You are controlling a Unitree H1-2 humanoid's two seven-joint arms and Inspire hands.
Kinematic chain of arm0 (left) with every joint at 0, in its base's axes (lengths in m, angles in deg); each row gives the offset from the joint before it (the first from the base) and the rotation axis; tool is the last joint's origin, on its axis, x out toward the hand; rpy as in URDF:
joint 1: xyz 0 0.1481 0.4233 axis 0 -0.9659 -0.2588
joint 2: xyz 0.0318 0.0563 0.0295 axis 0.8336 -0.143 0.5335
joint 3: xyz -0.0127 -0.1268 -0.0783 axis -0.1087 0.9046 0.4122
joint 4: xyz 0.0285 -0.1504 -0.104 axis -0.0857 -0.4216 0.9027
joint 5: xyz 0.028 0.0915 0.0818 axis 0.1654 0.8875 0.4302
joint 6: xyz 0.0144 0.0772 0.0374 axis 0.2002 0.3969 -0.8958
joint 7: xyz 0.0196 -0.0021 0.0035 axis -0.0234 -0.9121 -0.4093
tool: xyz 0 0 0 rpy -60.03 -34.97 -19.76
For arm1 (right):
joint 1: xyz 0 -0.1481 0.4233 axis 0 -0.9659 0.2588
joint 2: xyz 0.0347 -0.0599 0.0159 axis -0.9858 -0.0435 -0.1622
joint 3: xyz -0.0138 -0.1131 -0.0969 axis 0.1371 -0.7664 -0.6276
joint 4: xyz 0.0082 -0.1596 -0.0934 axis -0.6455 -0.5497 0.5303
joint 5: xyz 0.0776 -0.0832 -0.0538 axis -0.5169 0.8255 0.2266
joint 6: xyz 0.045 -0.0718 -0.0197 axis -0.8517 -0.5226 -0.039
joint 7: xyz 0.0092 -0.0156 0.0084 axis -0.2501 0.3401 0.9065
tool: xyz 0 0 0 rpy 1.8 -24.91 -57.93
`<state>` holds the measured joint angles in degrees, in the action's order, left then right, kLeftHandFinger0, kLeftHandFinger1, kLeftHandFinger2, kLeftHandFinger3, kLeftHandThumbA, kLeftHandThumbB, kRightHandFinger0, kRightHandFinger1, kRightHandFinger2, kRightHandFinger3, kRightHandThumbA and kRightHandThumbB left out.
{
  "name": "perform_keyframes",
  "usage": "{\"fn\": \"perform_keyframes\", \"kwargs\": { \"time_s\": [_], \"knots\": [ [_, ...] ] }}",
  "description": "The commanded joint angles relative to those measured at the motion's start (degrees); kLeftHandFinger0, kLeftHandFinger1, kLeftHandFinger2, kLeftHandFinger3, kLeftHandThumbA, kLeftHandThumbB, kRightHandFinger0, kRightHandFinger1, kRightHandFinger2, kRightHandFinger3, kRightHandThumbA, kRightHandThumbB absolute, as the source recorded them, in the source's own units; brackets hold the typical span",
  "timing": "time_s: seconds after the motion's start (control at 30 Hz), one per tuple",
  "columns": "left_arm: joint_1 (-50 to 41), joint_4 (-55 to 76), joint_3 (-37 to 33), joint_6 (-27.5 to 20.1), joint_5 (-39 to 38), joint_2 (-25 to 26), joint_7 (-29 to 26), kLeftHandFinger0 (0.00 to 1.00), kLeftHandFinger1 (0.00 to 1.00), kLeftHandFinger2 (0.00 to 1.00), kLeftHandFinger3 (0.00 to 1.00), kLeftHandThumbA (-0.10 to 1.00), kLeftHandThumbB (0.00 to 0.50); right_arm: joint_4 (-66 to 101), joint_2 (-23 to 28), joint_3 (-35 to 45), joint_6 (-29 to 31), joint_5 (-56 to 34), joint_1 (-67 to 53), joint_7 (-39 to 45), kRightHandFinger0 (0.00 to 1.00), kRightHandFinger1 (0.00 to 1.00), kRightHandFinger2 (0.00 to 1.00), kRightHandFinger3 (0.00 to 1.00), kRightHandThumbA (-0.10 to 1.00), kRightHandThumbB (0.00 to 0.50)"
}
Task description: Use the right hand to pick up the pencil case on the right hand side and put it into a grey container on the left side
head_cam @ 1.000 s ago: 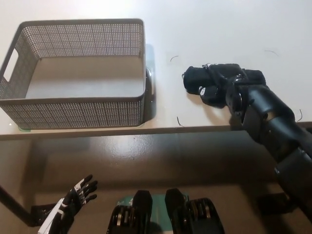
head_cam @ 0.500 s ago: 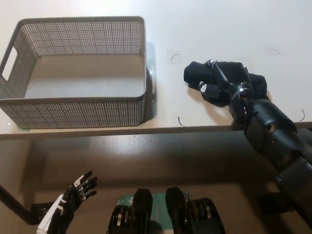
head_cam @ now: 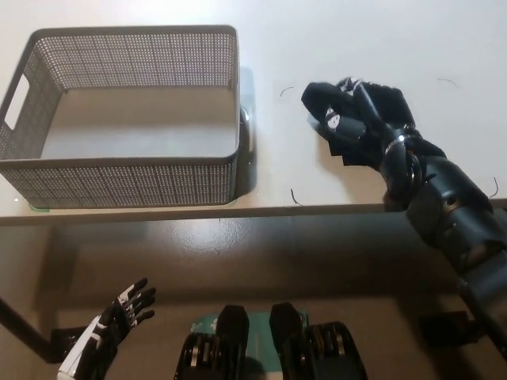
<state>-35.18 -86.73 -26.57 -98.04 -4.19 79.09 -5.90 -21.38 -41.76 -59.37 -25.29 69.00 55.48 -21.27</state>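
The black pencil case (head_cam: 320, 100) is on the right part of the white table, to the right of the grey mesh container (head_cam: 127, 176). My black right hand (head_cam: 360, 127) is wrapped around the case with its fingers closed over it. Only the case's left end shows past the hand. I cannot tell whether the case still touches the table. The container stands empty at the left, about a hand's width from the case. My white left hand (head_cam: 119, 318) rests low at the lower left, below the table edge, with its fingers spread and holding nothing.
The table's front edge (head_cam: 238, 212) runs across the middle of the view. A few thin dark marks (head_cam: 293, 196) lie on the tabletop between the container and the case. My right forearm (head_cam: 451, 214) crosses the table edge at the right.
My right hand has closed around the pencil case, and the case's left end has shifted farther from the table's front edge. The left hand has barely moved.
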Motion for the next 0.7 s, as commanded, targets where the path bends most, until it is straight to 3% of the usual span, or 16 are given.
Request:
{"fn": "perform_keyframes", "kwargs": {
  "time_s": [0.0,0.03,0.07,0.1,0.13,0.2,0.4,0.47,0.53,0.67],
  "knots": [
    [0.05,1.50,0.61,0.10,-0.57,1.39,0.00,1.00,1.00,1.00,1.00,1.00,0.489,4.42,1.31,2.32,4.82,-2.78,7.23,-2.31,0.00,0.45,0.81,0.97,-0.10,0.086],
    [0.01,1.59,0.61,0.27,-0.50,1.39,-0.06,1.00,1.00,1.00,1.00,1.00,0.491,4.91,1.31,2.42,5.08,-2.69,7.62,-2.33,0.02,0.49,0.81,0.95,-0.10,0.138],
    [0.04,1.42,0.70,-0.36,-0.40,1.29,-0.18,1.00,1.00,1.00,1.00,1.00,0.491,5.79,1.24,2.52,5.97,-2.54,8.14,-2.93,0.00,0.46,0.80,0.92,-0.10,0.168],
    [0.12,1.11,0.82,-0.95,-0.58,1.13,-0.18,1.00,1.00,1.00,1.00,1.00,0.482,6.86,1.16,2.67,6.35,-2.38,8.70,-3.16,0.00,0.45,0.79,0.92,-0.10,0.163],
    [0.09,1.00,0.81,-1.30,-0.32,1.09,-0.29,1.00,1.00,1.00,1.00,1.00,0.476,7.55,1.08,2.79,6.06,-2.35,8.93,-2.91,0.02,0.51,0.79,0.92,-0.10,0.133],
    [-0.06,0.88,0.80,-1.05,-0.41,1.10,-0.21,1.00,1.00,1.00,1.00,1.00,0.478,9.74,0.67,3.11,6.05,-2.45,9.90,-2.56,0.00,0.48,0.78,0.90,-0.10,0.163],
    [-0.40,0.70,0.78,-1.67,-0.05,1.29,-0.18,1.00,1.00,1.00,1.00,1.00,0.477,14.23,-0.54,3.49,5.76,-2.45,11.26,-2.50,0.00,0.42,0.75,0.87,-0.10,0.174],
    [-0.62,1.01,0.73,-0.90,-0.51,1.41,0.15,1.00,1.00,1.00,1.00,1.00,0.493,15.84,-1.18,3.44,5.18,-2.25,11.91,-1.81,0.00,0.40,0.75,0.89,-0.10,0.153],
    [-0.98,0.56,0.65,-2.33,-0.04,1.33,0.12,1.00,1.00,1.00,1.00,1.00,0.452,17.30,-1.91,3.22,5.38,-1.77,11.95,-2.33,0.00,0.40,0.75,0.89,-0.10,0.164],
    [-1.32,0.70,0.53,-0.90,-0.50,1.49,0.45,1.00,1.00,1.00,1.00,1.00,0.455,20.62,-3.71,3.11,3.90,-1.49,12.77,-1.26,0.00,0.35,0.75,0.87,-0.10,0.159]
  ]
}}
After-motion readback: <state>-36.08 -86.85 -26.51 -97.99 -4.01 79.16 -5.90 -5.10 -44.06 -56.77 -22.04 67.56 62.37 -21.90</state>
